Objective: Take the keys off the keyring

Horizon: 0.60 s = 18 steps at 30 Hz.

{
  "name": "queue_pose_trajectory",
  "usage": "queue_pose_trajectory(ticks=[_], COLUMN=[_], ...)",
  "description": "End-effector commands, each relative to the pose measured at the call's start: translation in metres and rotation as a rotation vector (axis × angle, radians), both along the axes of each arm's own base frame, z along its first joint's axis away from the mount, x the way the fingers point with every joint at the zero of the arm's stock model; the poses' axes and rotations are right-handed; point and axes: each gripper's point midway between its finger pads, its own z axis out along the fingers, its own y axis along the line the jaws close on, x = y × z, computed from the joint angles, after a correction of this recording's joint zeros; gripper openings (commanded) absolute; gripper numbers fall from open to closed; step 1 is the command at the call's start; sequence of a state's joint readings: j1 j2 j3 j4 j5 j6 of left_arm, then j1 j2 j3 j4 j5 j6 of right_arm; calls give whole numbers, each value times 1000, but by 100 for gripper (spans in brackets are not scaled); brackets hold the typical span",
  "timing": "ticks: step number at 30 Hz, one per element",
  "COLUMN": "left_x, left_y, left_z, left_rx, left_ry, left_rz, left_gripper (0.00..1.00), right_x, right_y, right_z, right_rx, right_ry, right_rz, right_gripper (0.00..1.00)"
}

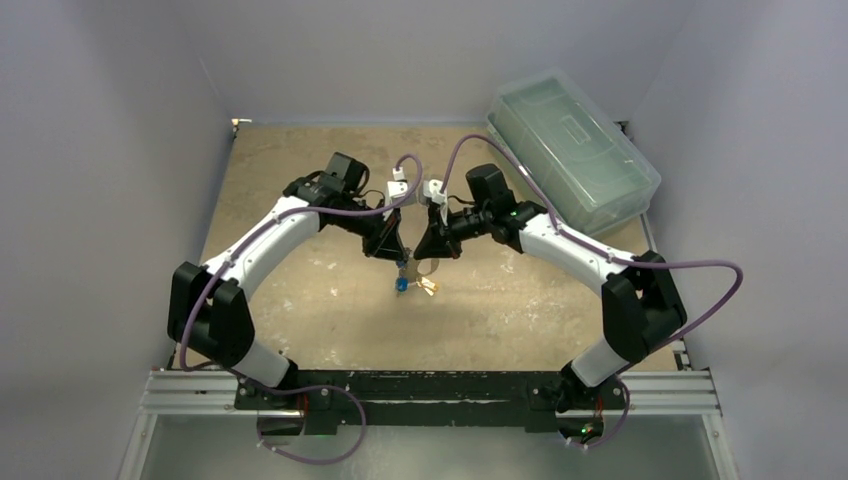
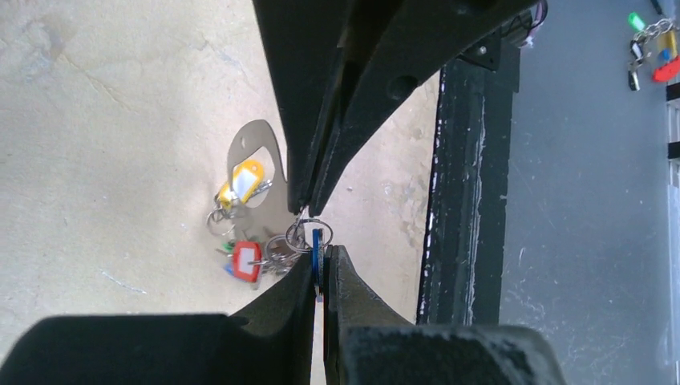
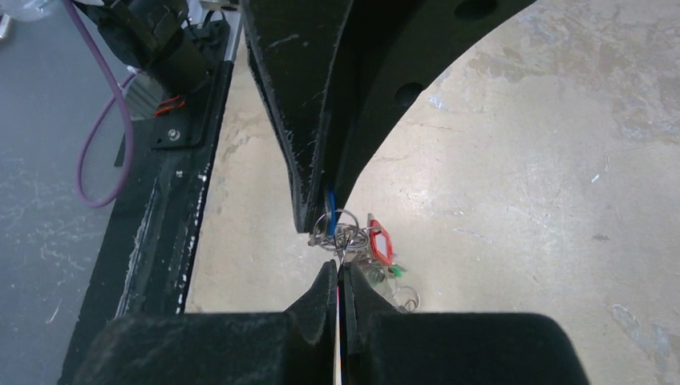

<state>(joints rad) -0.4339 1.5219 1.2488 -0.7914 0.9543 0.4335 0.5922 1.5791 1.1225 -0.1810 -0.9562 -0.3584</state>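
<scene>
Two sets of fingers meet tip to tip over the middle of the bench (image 1: 300, 300). The left fingers (image 2: 353, 297) are shut tight on a blue tag (image 2: 318, 249); the right fingers (image 3: 317, 297) are pinched shut on a thin bit of metal in the same bunch. The keys (image 2: 273, 257) hang in a small clump right under the two tips, with a red tag (image 2: 246, 261) and an orange tag (image 2: 244, 180) off to one side; the keyring (image 2: 258, 132) is the thin wire ring at the fingertips. I cannot tell if the bunch touches the bench.

All around the bunch there is lots of bare bench, mostly to the left and at the far side. A clear box (image 1: 575, 150) fills the far right corner, well apart from the keys; a black rail (image 2: 465, 200) runs along the near edge. Pale grey walls (image 1: 100, 150) stand on the left, the far side and the right.

The bench top is sandy, rough and scratched. Past the rail is a grey floor (image 2: 585, 241); one more bunch with green and red tags (image 2: 651, 44) lies on it.
</scene>
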Motion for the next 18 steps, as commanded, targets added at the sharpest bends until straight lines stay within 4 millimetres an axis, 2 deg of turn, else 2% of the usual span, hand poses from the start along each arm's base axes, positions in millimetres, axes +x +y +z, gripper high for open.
queue_pose_trajectory(ticks=[1,8,18], left_x=[8,22,21], left_y=[9,23,27], left_z=[9,0,-16], left_rx=[29,115,142], left_ry=[-89,-147,-130], left_rz=[-60,-78,-90], left_gripper=[0,0,0], right_x=[2,-4,-10], right_y=[-4,-7,-8], right_z=[0,2,4], right_rx=[-16,-5,3], right_ry=[-66,-98,-107], right_rz=[12,46,77], right_gripper=[0,0,0])
